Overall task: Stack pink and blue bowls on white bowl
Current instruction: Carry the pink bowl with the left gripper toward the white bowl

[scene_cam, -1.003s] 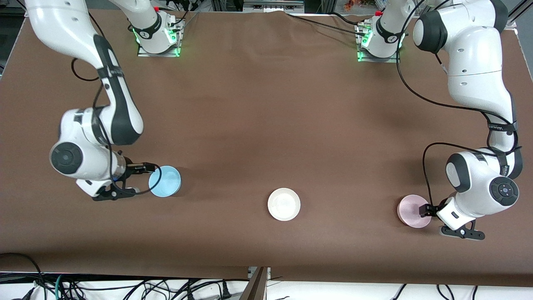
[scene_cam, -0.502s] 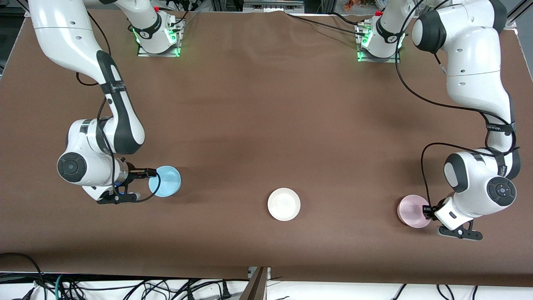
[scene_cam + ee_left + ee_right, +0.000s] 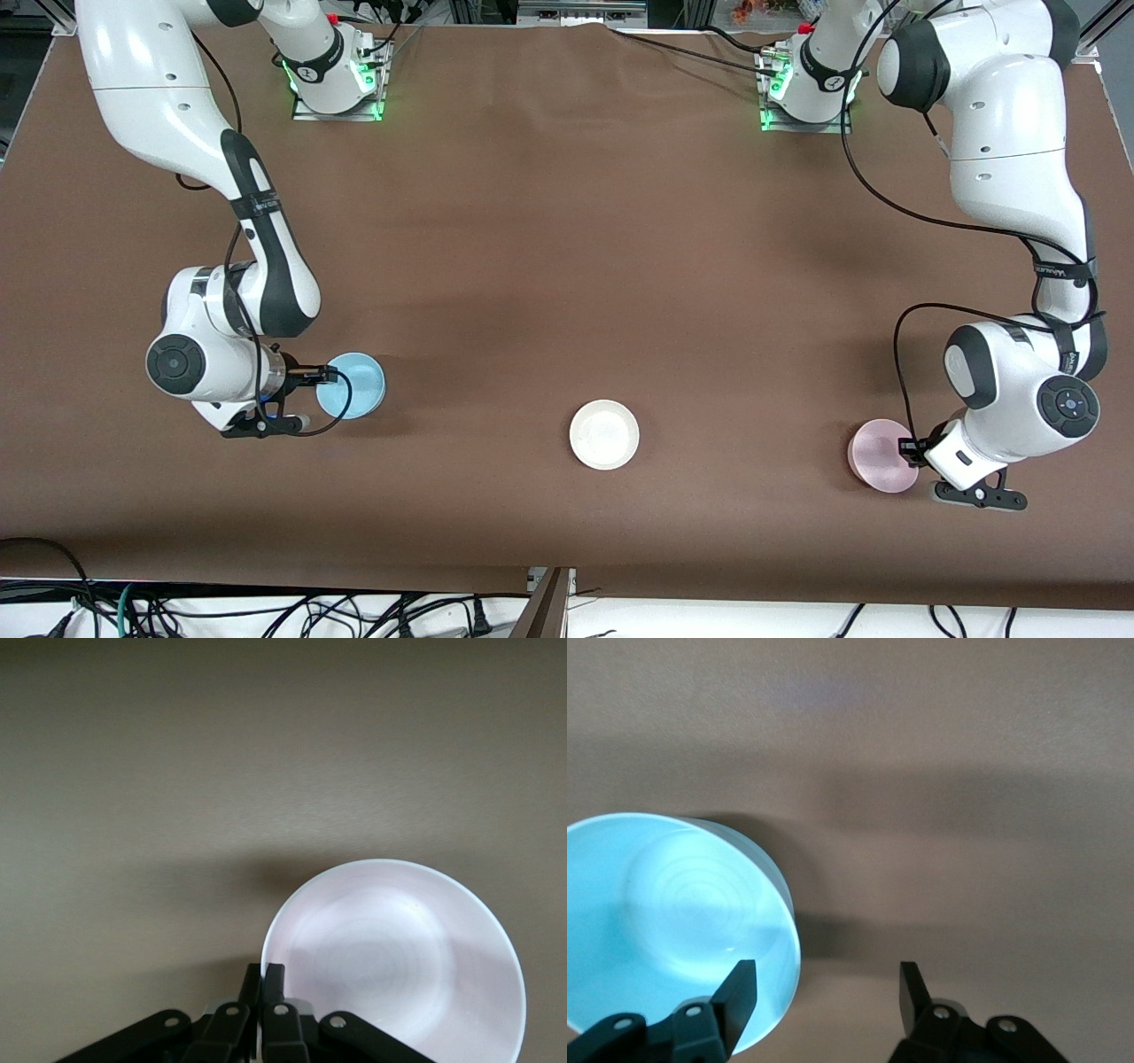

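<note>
The pale pink bowl (image 3: 877,456) sits near the left arm's end of the table. My left gripper (image 3: 905,448) is shut on its rim; in the left wrist view the two fingers (image 3: 275,979) pinch the rim of the pink bowl (image 3: 399,957). The sky-blue bowl (image 3: 354,385) sits near the right arm's end. My right gripper (image 3: 326,383) is open at its rim. In the right wrist view one finger (image 3: 740,988) is over the blue bowl (image 3: 673,912) and the other stands outside it. The white bowl (image 3: 604,434) stands alone between the two coloured bowls.
The brown cloth-covered table (image 3: 567,248) carries only the three bowls. Both arm bases (image 3: 337,80) stand along the edge farthest from the front camera. Cables hang below the table's near edge.
My right arm has moved down, bringing its open fingers onto the blue bowl's rim. My left gripper's fingers have come together on the pink bowl's rim, and the bowl has shifted slightly.
</note>
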Robot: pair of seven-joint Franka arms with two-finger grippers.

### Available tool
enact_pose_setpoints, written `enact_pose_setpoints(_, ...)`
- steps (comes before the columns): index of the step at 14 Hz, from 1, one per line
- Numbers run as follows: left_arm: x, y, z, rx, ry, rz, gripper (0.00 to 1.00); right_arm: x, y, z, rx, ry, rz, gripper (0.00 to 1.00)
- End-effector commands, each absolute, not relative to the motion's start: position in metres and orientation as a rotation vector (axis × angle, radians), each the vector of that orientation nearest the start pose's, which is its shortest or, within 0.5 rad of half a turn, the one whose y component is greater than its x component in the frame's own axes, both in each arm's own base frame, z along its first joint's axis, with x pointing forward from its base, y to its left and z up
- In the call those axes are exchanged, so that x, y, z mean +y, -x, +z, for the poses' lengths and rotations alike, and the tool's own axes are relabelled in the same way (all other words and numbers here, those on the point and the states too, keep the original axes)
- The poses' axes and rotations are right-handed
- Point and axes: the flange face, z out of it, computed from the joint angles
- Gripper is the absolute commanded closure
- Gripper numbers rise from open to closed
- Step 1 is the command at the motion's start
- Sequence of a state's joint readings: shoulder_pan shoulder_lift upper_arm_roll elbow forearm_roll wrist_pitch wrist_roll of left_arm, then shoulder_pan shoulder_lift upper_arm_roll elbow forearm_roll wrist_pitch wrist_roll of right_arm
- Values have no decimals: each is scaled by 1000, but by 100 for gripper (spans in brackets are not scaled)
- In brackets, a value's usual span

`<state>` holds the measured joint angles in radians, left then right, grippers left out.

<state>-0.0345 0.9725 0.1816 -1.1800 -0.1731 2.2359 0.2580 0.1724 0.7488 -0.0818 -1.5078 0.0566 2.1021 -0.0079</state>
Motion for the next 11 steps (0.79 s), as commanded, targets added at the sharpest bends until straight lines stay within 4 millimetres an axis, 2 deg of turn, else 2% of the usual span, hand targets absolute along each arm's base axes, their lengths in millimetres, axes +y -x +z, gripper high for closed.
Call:
enact_pose_setpoints(1, 4, -765, 235, 85, 3158, -87, 100, 75, -695, 210, -115, 3133, 230, 44)
enact_pose_setpoints(3, -49, -760, 259, -19, 3167, -28, 100, 76, -694, 210, -103, 3132, 230, 48)
enact_pose_setpoints(6, -129, -746, 279, -190, 3141, 32, 100, 77, -694, 210, -71, 3104, 229, 54)
enact_pose_setpoints(9, -212, -729, 286, -388, 3112, 7, 100, 77, -694, 210, -71, 3104, 229, 65)
enact_pose_setpoints(11, -252, -722, 285, -548, 3098, -13, 100, 77, -695, 210, -71, 3104, 227, 75)
